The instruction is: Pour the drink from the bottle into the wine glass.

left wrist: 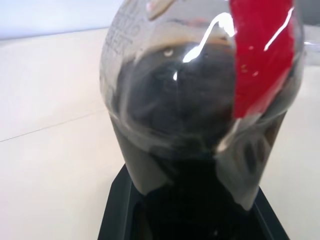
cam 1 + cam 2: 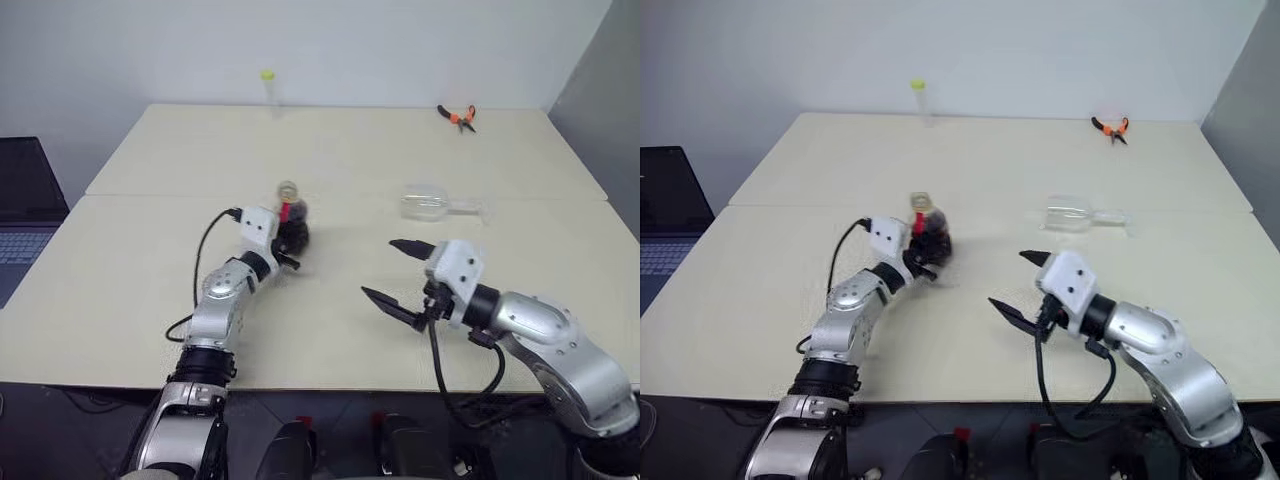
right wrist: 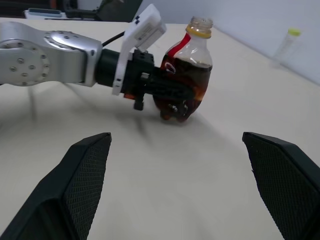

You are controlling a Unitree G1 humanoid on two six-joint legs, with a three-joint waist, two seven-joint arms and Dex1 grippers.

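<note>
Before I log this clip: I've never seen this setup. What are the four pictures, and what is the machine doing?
It is a two-armed humanoid robot. Two pictures come from cameras in its head, looking down over a pale table. The other two come from cameras on its wrists.

The left gripper is shut on a small bottle of dark brown drink, held upright with its mouth uncapped. The left wrist camera sees it pressed up close. The right gripper hangs open above the table, holding nothing, and its wrist camera looks at the bottle.

Farther back, a clear wine glass lies on its side. At the far edge stand a thin tube with a yellow cap and orange-handled pliers.
</note>
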